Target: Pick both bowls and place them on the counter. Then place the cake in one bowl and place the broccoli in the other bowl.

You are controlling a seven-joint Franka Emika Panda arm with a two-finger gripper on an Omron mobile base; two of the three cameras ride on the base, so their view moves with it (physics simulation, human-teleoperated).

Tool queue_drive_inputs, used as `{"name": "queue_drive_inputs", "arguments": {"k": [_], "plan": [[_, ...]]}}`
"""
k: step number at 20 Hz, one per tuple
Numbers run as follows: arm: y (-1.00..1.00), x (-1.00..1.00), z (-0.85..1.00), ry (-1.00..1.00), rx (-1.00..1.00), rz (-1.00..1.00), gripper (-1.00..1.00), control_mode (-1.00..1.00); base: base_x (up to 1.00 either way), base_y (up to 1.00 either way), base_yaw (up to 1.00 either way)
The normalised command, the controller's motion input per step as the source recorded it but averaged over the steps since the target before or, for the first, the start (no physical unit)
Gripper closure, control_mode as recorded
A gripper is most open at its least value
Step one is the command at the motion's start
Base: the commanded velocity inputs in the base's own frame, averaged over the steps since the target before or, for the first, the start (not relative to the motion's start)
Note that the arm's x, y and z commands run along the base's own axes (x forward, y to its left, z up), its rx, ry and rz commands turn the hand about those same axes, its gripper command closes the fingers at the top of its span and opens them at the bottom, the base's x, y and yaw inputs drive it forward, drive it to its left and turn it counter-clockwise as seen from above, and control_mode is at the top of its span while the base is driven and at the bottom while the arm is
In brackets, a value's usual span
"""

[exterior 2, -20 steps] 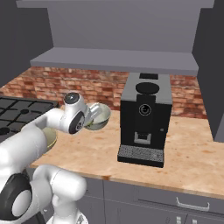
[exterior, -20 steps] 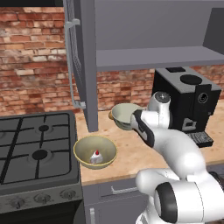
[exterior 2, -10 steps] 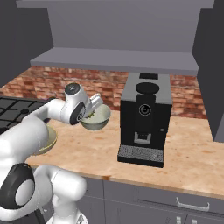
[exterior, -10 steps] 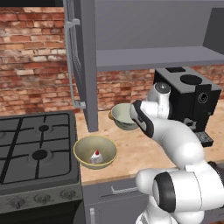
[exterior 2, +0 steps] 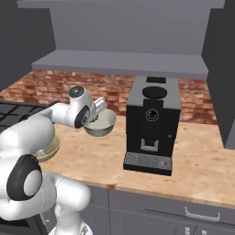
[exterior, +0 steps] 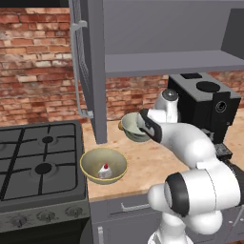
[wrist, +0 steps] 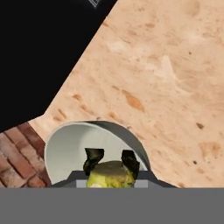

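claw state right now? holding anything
claw: closed on the broccoli, held over the grey-green bowl.

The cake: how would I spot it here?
Start at the black stove; right beside it on the beige counter sits a yellow-tan bowl. The cake lies inside: a tiny white wedge with a red cherry, unlike the grey-green bowl behind.
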Motion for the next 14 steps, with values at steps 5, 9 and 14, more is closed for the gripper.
{"name": "queue_drive_inputs", "arguments": {"k": [5, 9, 14], "plan": [[0.1, 0.31, -0.19, 0.05, 0.0, 0.0, 1.0, -1.0, 0.0, 0.0, 0.0], [0.0, 0.18, -0.15, 0.08, 0.0, 0.0, 1.0, -1.0, 0.0, 0.0, 0.0], [0.0, 0.27, -0.09, 0.14, 0.0, 0.0, 1.0, -1.0, 0.0, 0.0, 0.0]]}}
